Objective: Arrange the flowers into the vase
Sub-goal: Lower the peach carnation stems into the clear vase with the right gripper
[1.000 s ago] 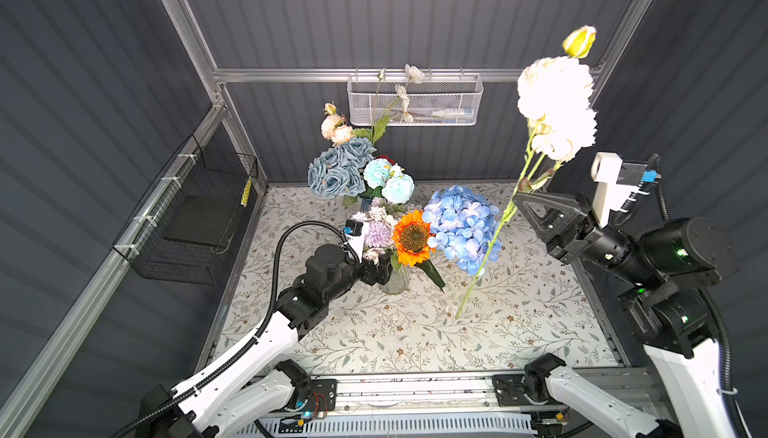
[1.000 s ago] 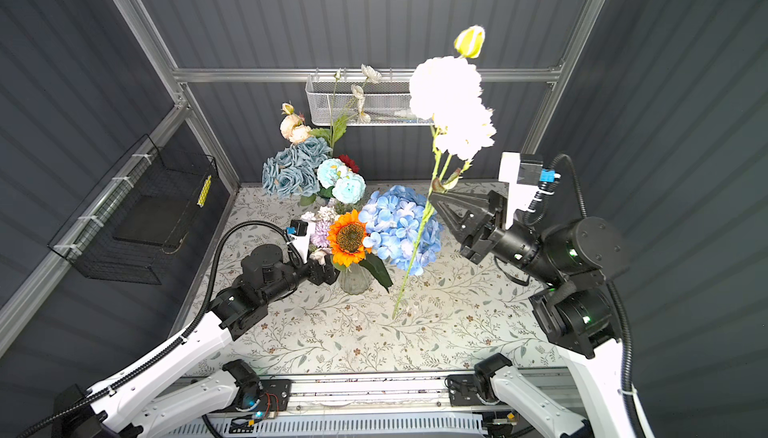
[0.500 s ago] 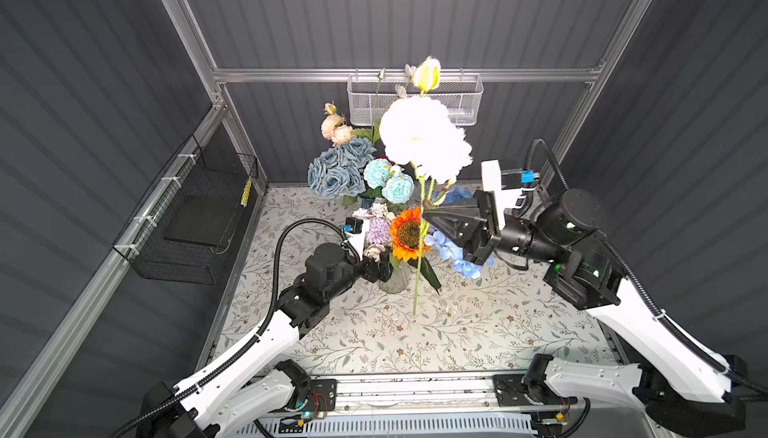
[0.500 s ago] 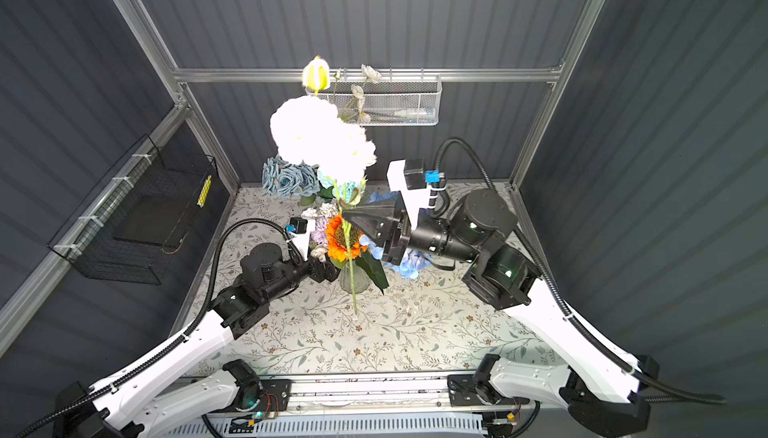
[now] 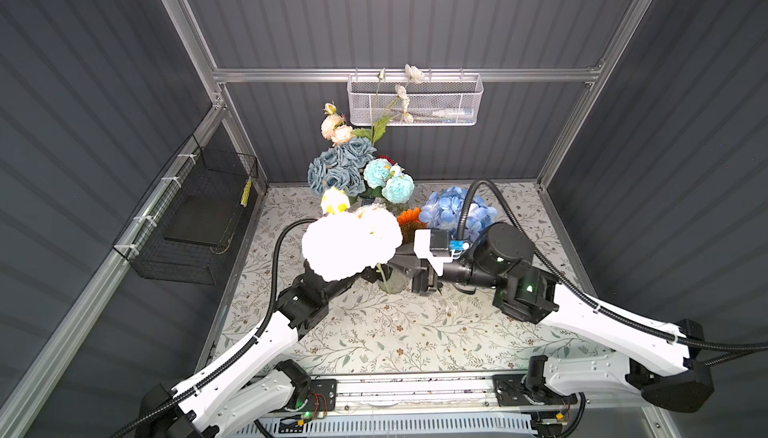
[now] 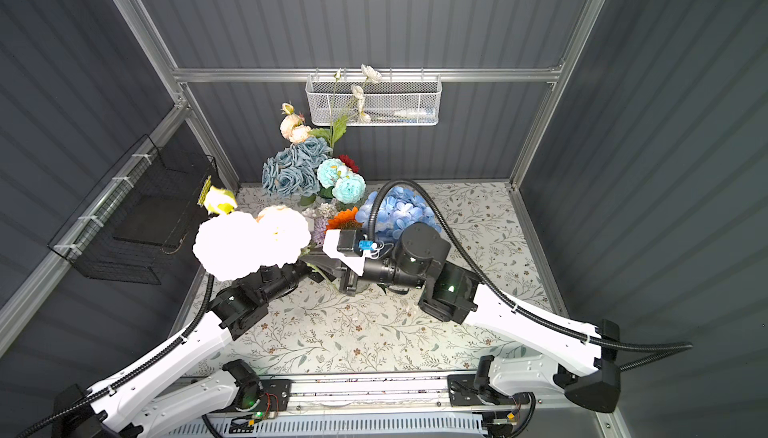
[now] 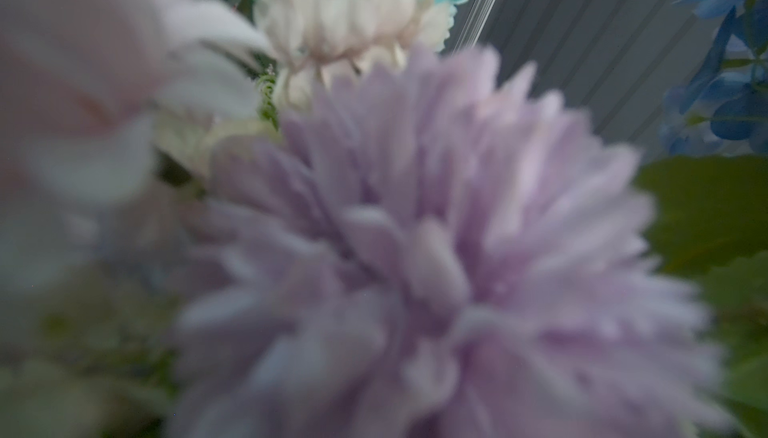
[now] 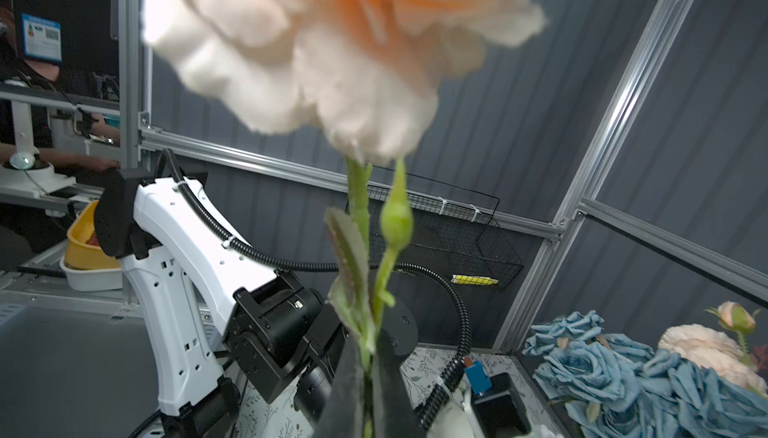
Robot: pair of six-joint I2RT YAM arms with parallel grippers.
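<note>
Right hand (image 8: 367, 382) around one flower stem (image 8: 357, 199)

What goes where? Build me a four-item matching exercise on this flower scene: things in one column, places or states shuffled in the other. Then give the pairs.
Things
1. white peony
2. blue hydrangea
3. dusty-blue roses
4. white mesh basket

Places or states
A. hung on the back rail
B. at the back left of the bunch
C. stem clamped in the shut right gripper
D. partly behind the right arm's black cable

Pairs: 1-C, 2-D, 3-B, 4-A
</note>
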